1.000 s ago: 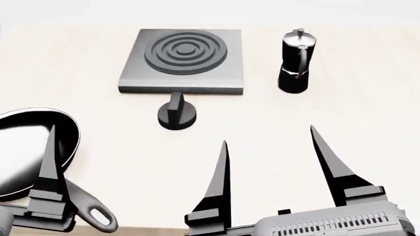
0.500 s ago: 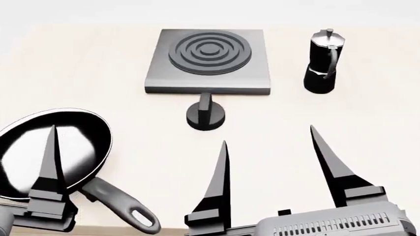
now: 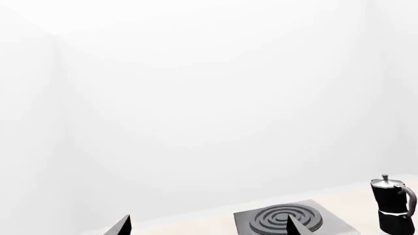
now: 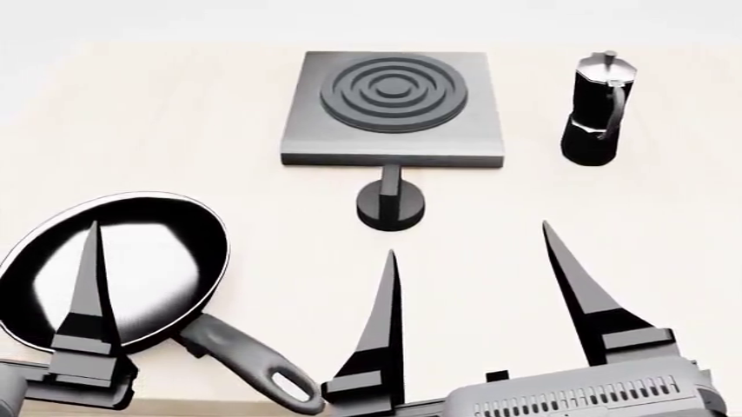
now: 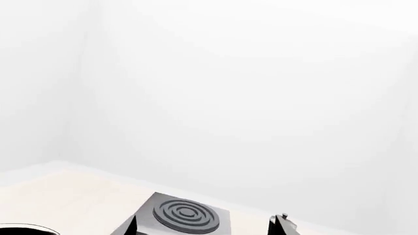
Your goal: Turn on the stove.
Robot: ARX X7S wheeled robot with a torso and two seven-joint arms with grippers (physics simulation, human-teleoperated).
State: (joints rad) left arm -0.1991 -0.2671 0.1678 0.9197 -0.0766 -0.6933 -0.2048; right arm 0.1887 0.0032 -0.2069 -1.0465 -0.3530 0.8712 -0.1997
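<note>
My right gripper (image 4: 470, 287) has its jaws spread wide with nothing between them, both black fingers pointing forward over the pale table (image 4: 174, 130). The knob (image 4: 391, 205) sits just ahead of the gap, a little toward the inner finger's side, its fin upright and edge-on to me, well clear of both tips. Straight beyond the knob, and just beside it, lies the stove (image 4: 394, 117), a flat grey square plate with raised rings on top. The moka pot (image 4: 597, 109) stands beyond the outer finger, off to the stove's far side and apart from it.

Of my left gripper (image 4: 87, 287) I see only one finger in the head view, hanging over the frying pan (image 4: 116, 269), whose handle runs back toward the right gripper's inner finger. The left wrist view shows two finger tips set far apart, so I read those jaws as spread too, holding nothing, with the stove and the pot showing far ahead of them. In the right wrist view the stove lies between my two finger tips, well ahead
</note>
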